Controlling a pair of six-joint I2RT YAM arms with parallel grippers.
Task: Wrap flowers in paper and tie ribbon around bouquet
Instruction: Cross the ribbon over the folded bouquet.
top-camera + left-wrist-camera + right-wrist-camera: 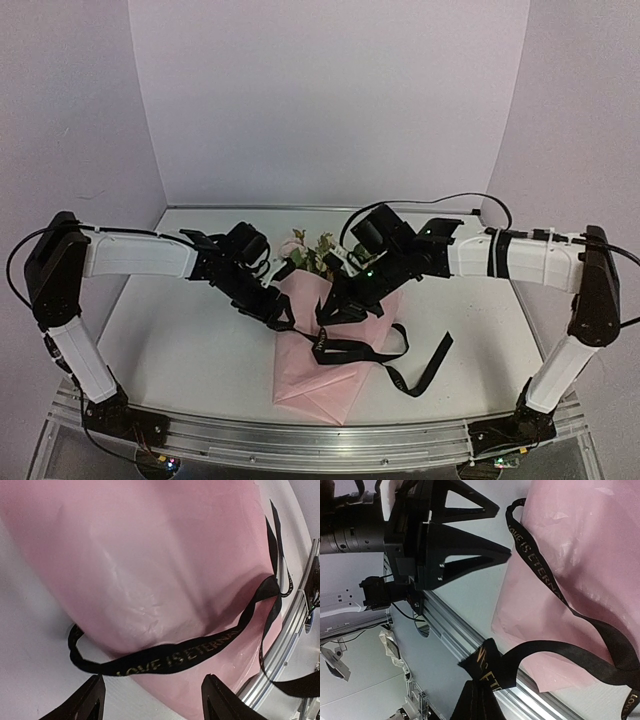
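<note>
Hazards centre on the loose ribbon (pixel 375 350). Top view: the bouquet (pixel 335 375) lies on the table (pixel 180 350) between both arms, flowers (pixel 312 252) pointing away, with the ribbon trailing untied across it. Left wrist view: the left gripper (pixel 154 677) stands released, jaws either side of a ribbon loop without touching it. Closing too low may pinch the paper (pixel 165 555) and tear it. Right wrist view: the right gripper (pixel 476 702) is clenched, apparently on the ribbon end. A hard pull may drag the unrestrained bouquet or loosen its wrap.
</note>
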